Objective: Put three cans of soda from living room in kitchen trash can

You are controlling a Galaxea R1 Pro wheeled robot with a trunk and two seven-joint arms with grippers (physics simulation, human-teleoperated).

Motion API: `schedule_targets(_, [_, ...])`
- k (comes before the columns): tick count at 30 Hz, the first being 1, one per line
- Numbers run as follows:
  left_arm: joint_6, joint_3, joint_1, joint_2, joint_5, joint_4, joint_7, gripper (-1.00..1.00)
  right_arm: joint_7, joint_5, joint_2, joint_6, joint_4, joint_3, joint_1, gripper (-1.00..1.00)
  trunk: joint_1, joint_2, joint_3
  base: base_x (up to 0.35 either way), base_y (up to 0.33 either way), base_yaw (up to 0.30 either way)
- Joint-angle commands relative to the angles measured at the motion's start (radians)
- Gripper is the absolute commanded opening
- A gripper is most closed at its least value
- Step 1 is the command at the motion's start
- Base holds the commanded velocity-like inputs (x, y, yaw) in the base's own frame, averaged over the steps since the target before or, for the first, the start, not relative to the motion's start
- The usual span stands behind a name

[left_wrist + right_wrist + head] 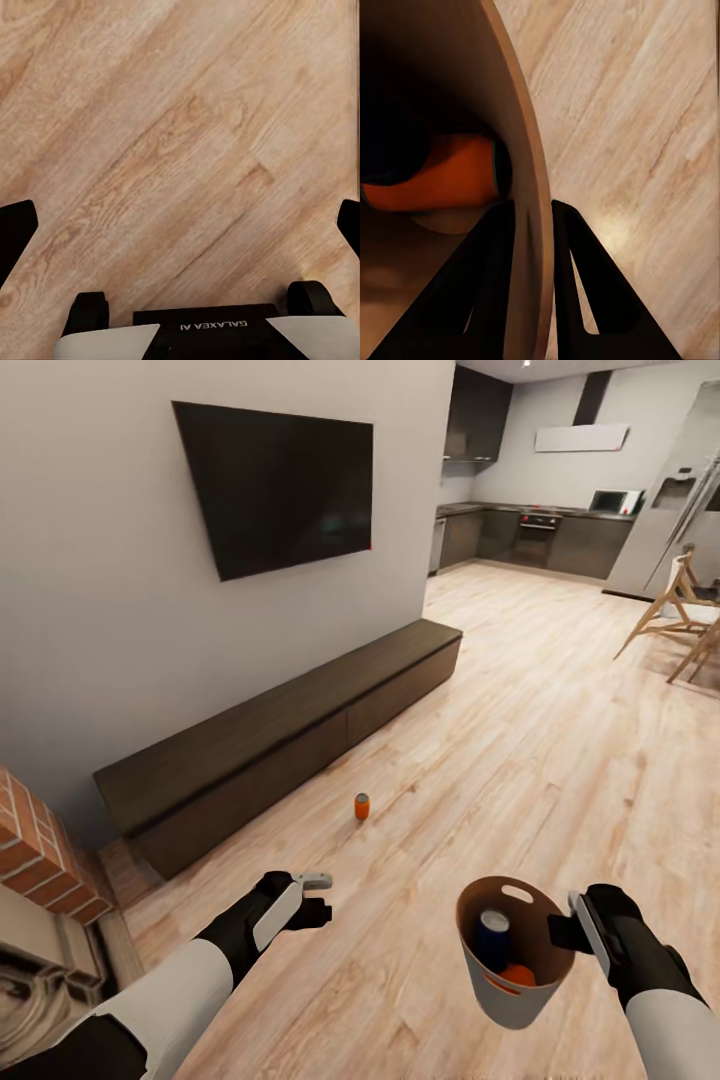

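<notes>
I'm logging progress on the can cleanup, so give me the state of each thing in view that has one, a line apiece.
Trash can: held off the floor by its rim, upright.
Blue soda can: inside the trash can.
Orange soda can: inside the trash can, lying on its side.
Second orange soda can: upright on the floor, not collected.
Left gripper: open, empty.
Right gripper: shut on the rim.

High head view, close wrist views

An orange can [362,806] stands on pale wood-grain floor [520,760]. The bin [505,1000] is tan inside, grey outside, holding a blue can [491,938] and, at five o'clock, an orange one [518,975]. The bench [280,735] is dark brown.
</notes>
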Motion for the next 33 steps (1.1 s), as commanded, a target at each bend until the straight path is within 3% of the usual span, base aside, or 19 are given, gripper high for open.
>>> schedule_targets(1, [0.000,0.000,0.000,0.000,0.000,0.000,-0.001,1.00,0.005,-0.006,0.000,-0.001,0.001,-0.001,0.000,-1.00,0.000,0.000,0.000,0.000,0.000,-0.296])
schedule_targets(12, [0.000,0.000,0.000,0.000,0.002,0.000,-0.003,1.00,0.004,-0.005,0.004,-0.046,0.007,0.000,0.005,-1.00,0.000,0.000,0.000,0.011,0.039,-0.099])
schedule_targets(21, [0.000,0.001,0.000,0.001,0.004,0.000,-0.010,1.00,0.004,-0.006,0.007,-0.048,0.007,0.000,0.006,-1.00,0.000,0.000,0.000,0.177,0.145,-0.022])
schedule_targets(33, [-0.001,0.002,0.000,0.000,0.005,-0.004,-0.004,1.00,0.004,-0.006,0.010,-0.047,0.007,0.000,0.006,-1.00,0.000,0.000,0.000,0.184,0.119,-0.216])
